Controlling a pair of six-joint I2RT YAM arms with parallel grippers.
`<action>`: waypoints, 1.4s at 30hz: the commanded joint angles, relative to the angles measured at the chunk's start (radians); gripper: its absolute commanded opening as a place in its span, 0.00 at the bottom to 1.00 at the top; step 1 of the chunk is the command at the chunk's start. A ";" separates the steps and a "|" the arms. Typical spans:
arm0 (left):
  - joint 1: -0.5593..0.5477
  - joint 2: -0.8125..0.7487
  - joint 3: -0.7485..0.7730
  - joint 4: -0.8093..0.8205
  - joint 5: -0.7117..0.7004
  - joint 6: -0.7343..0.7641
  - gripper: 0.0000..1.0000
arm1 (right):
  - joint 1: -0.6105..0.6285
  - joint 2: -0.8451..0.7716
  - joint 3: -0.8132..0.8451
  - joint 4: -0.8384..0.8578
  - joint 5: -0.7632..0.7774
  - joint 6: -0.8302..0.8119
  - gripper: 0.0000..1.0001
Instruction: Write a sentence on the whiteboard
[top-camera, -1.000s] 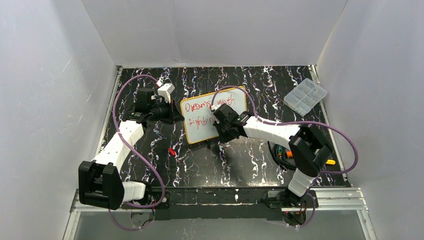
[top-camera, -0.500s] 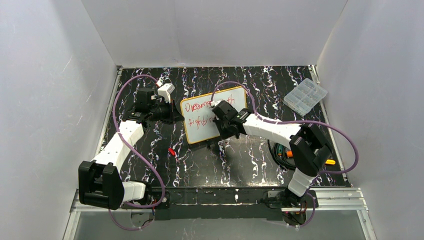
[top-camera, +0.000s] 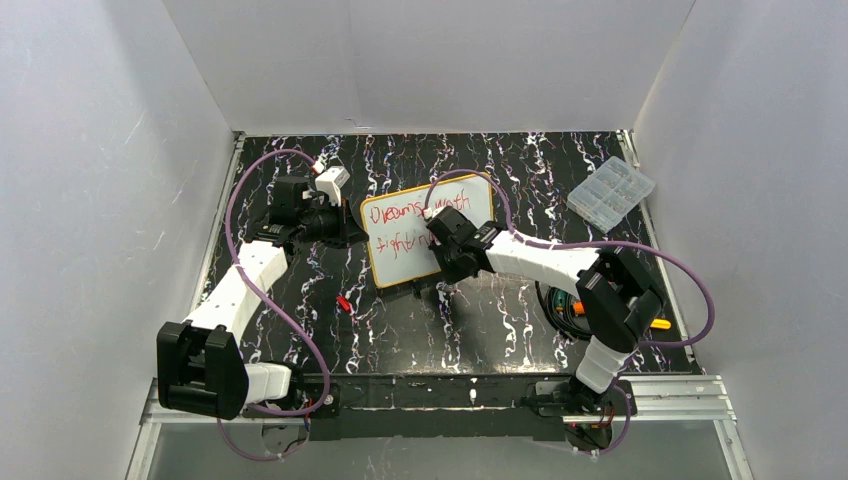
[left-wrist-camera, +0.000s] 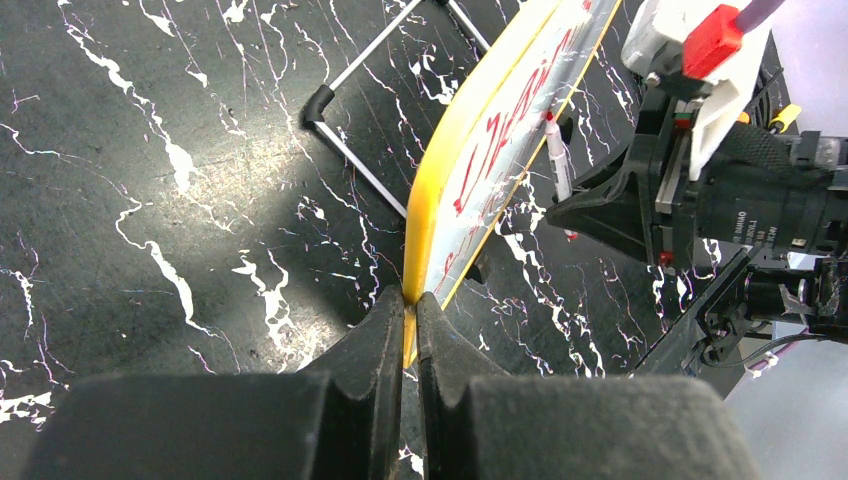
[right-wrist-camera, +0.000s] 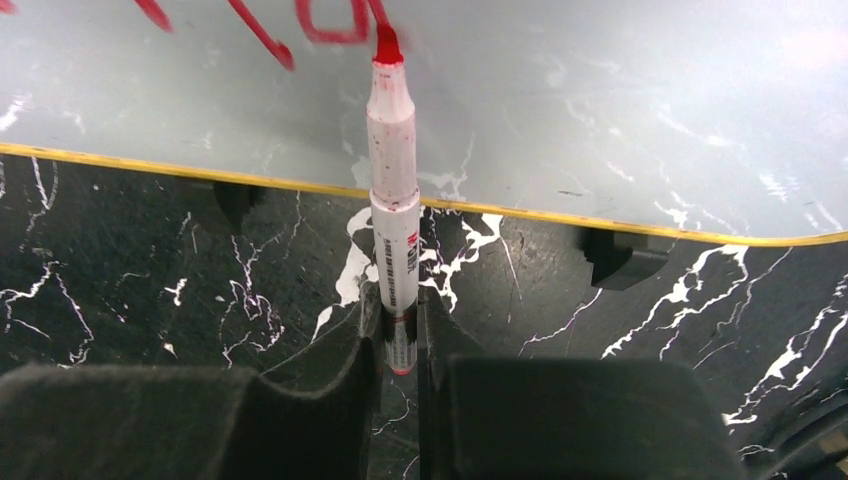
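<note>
The whiteboard (top-camera: 420, 258) with its yellow frame stands tilted at the table's middle, red sentence (top-camera: 395, 214) in two lines on it. My left gripper (left-wrist-camera: 409, 300) is shut on the board's yellow edge (left-wrist-camera: 432, 205), seen from the side in the left wrist view. My right gripper (right-wrist-camera: 398, 320) is shut on a white marker (right-wrist-camera: 394, 210) whose red tip (right-wrist-camera: 386, 45) touches the board face (right-wrist-camera: 600, 110) at the end of a red stroke. From above, the right gripper (top-camera: 440, 240) covers part of the second line.
A clear plastic compartment box (top-camera: 611, 193) lies at the back right. A small red cap (top-camera: 343, 303) lies on the black marbled table (top-camera: 500, 320) in front of the board. A coil of black cable and tools with orange and yellow handles lie by the right arm. White walls enclose the table.
The right gripper with the marker shifted slightly along the second line, up then back down a little. The left arm and the board stayed still.
</note>
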 joint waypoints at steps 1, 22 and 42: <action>-0.003 -0.048 -0.011 0.002 0.021 0.004 0.00 | -0.006 0.008 -0.034 0.013 -0.023 0.031 0.01; -0.003 -0.053 -0.013 0.002 0.020 0.003 0.00 | 0.035 -0.090 -0.012 0.075 -0.063 0.041 0.01; -0.001 -0.059 -0.014 0.000 0.012 0.006 0.00 | -0.151 -0.211 -0.108 -0.004 -0.158 -0.147 0.01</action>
